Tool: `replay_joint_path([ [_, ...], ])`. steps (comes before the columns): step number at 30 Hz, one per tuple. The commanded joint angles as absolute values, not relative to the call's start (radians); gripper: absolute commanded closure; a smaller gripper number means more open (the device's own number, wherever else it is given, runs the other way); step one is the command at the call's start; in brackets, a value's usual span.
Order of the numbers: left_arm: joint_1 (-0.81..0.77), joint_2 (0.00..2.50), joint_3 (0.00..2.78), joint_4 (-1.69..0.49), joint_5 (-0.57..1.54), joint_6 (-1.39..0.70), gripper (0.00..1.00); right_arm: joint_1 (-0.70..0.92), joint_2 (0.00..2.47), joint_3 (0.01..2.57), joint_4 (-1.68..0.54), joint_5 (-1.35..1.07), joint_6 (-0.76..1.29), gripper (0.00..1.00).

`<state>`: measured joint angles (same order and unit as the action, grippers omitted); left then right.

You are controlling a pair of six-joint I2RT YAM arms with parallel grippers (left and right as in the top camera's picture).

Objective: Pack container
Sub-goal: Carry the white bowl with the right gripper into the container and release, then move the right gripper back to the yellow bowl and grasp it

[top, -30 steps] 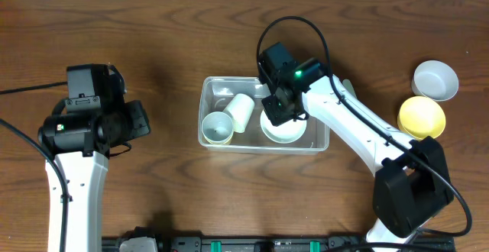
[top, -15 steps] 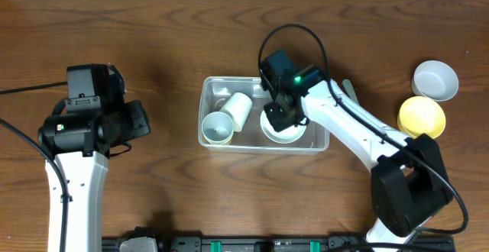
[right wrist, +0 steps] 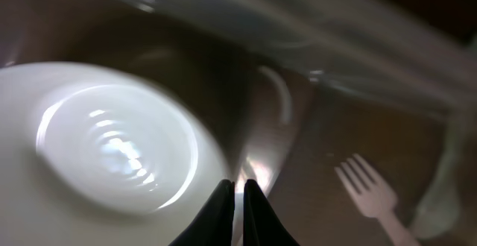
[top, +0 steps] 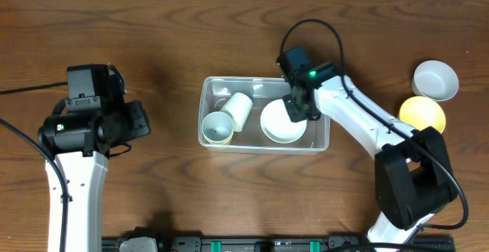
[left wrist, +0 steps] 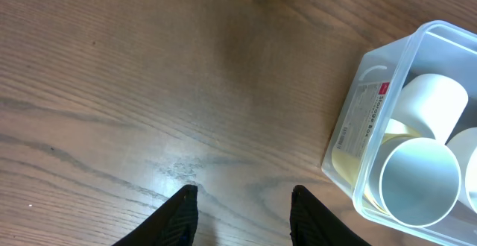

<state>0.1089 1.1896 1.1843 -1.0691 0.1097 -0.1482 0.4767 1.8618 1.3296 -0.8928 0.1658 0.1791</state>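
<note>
The clear container (top: 263, 150) sits mid-table. Inside it are a yellowish cup (top: 218, 128) standing upright, a white cup (top: 240, 110) lying on its side, and a white bowl (top: 281, 122). My right gripper (top: 299, 112) hovers over the bowl's right edge. In the right wrist view its jaws (right wrist: 238, 183) are shut with nothing between them, the bowl (right wrist: 112, 142) to their left and the container wall (right wrist: 335, 37) behind. My left gripper (left wrist: 242, 195) is open over bare wood, left of the container (left wrist: 363, 115) and apart from it.
A white bowl (top: 435, 79) and a yellow bowl (top: 422, 114) stand at the table's right side. A white plastic fork (right wrist: 370, 192) lies on the wood just beyond the container wall. The left arm (top: 84, 122) stands at the far left.
The right gripper closed its jaws and moved right. The left arm stayed still.
</note>
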Motion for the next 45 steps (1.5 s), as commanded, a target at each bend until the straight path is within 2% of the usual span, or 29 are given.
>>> replay_joint_path([
  [1, 0.113, 1.195, 1.187, -1.072, 0.12, -0.128, 0.59, 0.451, 1.87, 1.329, -0.893, 0.21, 0.205, 0.92],
  [10, 0.113, 1.195, 1.187, -1.072, 0.12, -0.128, 0.59, 0.446, 1.86, 1.351, -0.881, 0.199, 0.205, 0.94],
  [14, 0.113, 1.195, 1.187, -1.071, 0.12, -0.128, 0.59, 0.446, 1.804, 1.454, -0.949, 0.162, 0.206, 0.93],
  [16, 0.113, 1.195, 1.187, -1.071, 0.12, -0.128, 0.59, 0.442, 1.759, 1.514, -0.98, 0.16, 0.206, 0.9],
  [17, 0.113, 1.195, 1.187, -1.072, 0.12, -0.128, 0.59, 0.435, 1.733, 1.54, -0.991, 0.16, 0.206, 0.87],
  [20, 0.113, 1.195, 1.187, -1.072, 0.12, -0.128, 0.59, 0.376, 1.65, 1.602, -1.024, 0.16, 0.251, 0.48],
  [21, 0.113, 1.195, 1.187, -1.072, 0.12, -0.128, 0.59, 0.34, 1.623, 1.614, -1.036, 0.161, 0.279, 0.43],
  [23, 0.113, 1.195, 1.187, -1.072, 0.12, -0.128, 0.59, 0.265, 1.581, 1.62, -1.056, 0.16, 0.32, 0.41],
  [26, 0.113, 1.195, 1.187, -1.072, 0.12, -0.128, 0.59, 0.104, 1.546, 1.62, -1.114, 0.157, 0.373, 0.31],
  [31, 0.113, 1.195, 1.187, -1.072, 0.12, -0.128, 0.59, -0.121, 1.572, 1.605, -1.182, 0.149, 0.358, 0.26],
  [34, 0.113, 1.195, 1.187, -1.072, 0.12, -0.128, 0.59, -0.195, 1.608, 1.571, -1.174, 0.149, 0.319, 0.24],
  [45, 0.113, 1.195, 1.187, -1.072, 0.12, -0.128, 0.59, -0.255, 1.847, 1.47, -1.136, 0.149, 0.287, 0.23],
])
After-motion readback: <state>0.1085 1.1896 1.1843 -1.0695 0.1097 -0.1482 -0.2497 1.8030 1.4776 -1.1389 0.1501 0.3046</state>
